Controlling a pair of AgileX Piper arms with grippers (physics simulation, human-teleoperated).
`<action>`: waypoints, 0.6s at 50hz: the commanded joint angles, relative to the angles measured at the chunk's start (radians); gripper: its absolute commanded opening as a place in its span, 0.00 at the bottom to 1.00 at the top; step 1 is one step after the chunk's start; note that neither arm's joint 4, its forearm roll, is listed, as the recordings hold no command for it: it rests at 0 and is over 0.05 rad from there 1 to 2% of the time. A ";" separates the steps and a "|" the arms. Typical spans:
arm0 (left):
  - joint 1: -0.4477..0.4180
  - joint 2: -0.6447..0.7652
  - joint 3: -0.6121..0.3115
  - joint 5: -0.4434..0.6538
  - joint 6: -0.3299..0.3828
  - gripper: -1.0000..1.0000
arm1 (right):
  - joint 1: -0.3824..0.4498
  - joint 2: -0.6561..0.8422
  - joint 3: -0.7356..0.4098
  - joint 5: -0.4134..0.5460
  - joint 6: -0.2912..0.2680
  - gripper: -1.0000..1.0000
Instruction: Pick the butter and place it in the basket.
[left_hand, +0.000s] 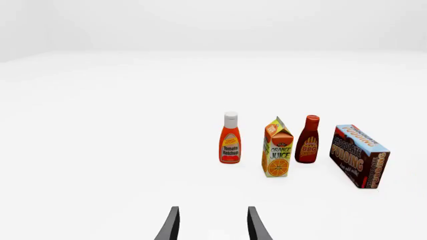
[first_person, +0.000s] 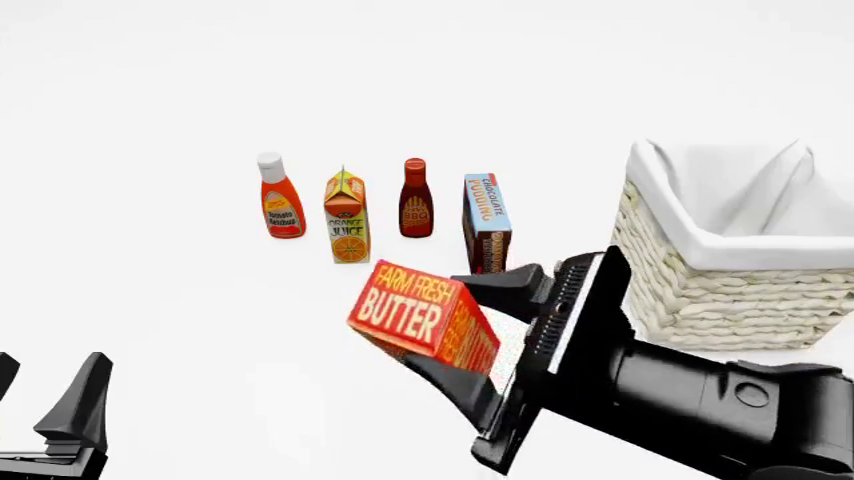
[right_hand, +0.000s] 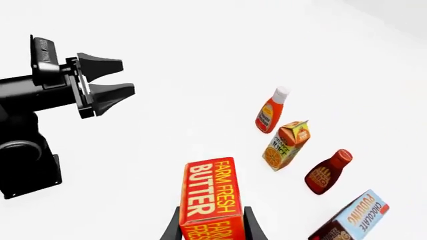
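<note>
Left wrist view: left gripper (left_hand: 212, 225) with dark fingers (left_hand: 169, 225) spread apart, holding nothing, over bare white surface (left_hand: 100, 150); ahead, a row of tomato ketchup bottle (left_hand: 230, 138), orange juice carton (left_hand: 277, 147), BBQ sauce bottle (left_hand: 308, 139) and chocolate pudding box (left_hand: 359, 155), all upright and apart from one another. Front view: right gripper (first_person: 461, 330) reaching in from 4 o'clock, fingers (first_person: 501, 285) closed on the butter (first_person: 424, 318), held tilted and lifted clear of the surface, near the centre of the frame; basket (first_person: 707, 290) at 3 o'clock, well apart from the butter, white cloth liner (first_person: 734, 200) standing up inside its woven rim; the four groceries lined up at 11 to 12 o'clock behind the butter, pudding box nearest the basket; left gripper at 8 o'clock, low in the corner, fingers parted and empty. Right wrist view: butter clamped between the two fingers, "FARM FRESH BUTTER" lettering facing the camera; left arm (right_hand: 40, 100) across the frame with fingers parted; ketchup, juice, BBQ sauce and pudding box strung out beyond the butter on the surface.
</note>
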 joint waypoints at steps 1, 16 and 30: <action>0.000 0.000 0.000 0.000 0.000 1.00 | -0.031 -0.108 -0.019 -0.045 0.094 0.00; 0.000 0.000 0.000 0.000 0.000 1.00 | -0.117 -0.191 0.010 -0.181 0.183 0.00; 0.000 0.000 0.000 0.000 0.000 1.00 | -0.214 -0.217 -0.010 -0.242 0.241 0.00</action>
